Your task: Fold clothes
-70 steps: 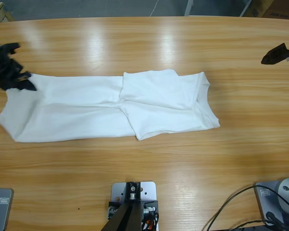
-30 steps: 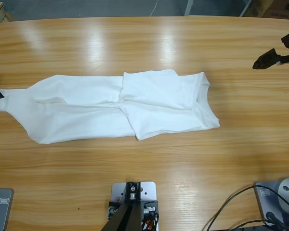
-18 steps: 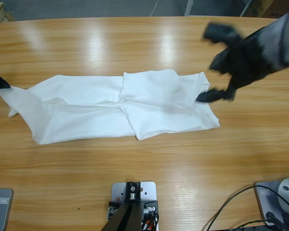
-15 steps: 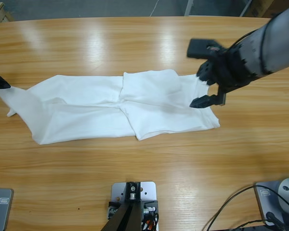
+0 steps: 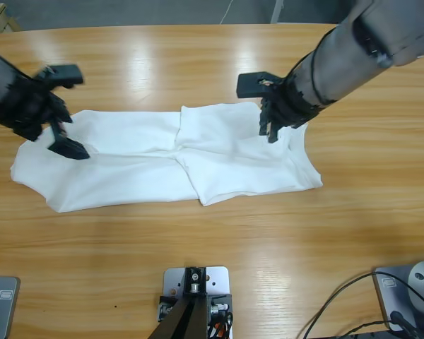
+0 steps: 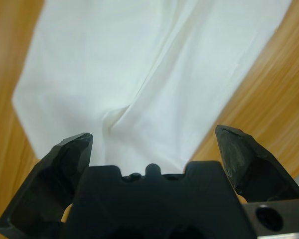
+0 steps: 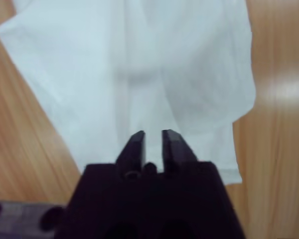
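Note:
The clothes are one white T-shirt [image 5: 141, 169] lying flat in a long band across the table's middle, with folded-in panels on its right half. My left gripper [image 5: 62, 134] hovers over the shirt's left end with its jaws spread wide and nothing between them; the left wrist view shows the same left gripper [image 6: 154, 133] above creased white cloth [image 6: 139, 59]. My right gripper [image 5: 268, 131] hangs over the upper right part of the shirt. In the right wrist view the right gripper [image 7: 153, 133] has its jaws together, with the shirt [image 7: 139, 59] below them.
The wooden table [image 5: 212, 240] runs bare in front of the shirt and behind it. Black cables [image 5: 346, 304] lie at the front right corner. The right arm's silver forearm [image 5: 367, 42] crosses the table's back right.
The shirt's left end, stretched out leftward a second ago, now lies slack on the table with the left gripper over it. The right arm swung in from the right edge and its jaws closed.

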### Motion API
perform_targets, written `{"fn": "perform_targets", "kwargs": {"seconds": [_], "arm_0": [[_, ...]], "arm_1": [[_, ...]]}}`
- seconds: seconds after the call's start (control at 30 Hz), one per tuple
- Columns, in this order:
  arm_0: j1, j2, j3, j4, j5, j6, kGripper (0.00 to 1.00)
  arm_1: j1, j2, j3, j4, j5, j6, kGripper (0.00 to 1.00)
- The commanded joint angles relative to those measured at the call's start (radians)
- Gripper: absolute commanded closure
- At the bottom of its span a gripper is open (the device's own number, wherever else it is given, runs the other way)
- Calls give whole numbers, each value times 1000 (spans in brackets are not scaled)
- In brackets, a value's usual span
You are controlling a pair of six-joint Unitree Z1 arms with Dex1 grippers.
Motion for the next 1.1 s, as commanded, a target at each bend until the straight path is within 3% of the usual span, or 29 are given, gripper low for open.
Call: {"fn": "perform_targets", "kwargs": {"seconds": [0.03,0.37,0.67,1.1], "arm_0": [[-44,204,-37,-58,54,4,36],[-44,273,-48,-78,111,-26,32],[-44,277,-48,-80,111,-31,32],[-45,231,-33,-73,112,-31,32]], "arm_1": [[11,139,3,-58,33,-15,1000],[20,227,3,-63,15,-15,1000],[11,291,10,-67,-88,27,1000],[-177,292,124,-95,-224,72,1000]]}}
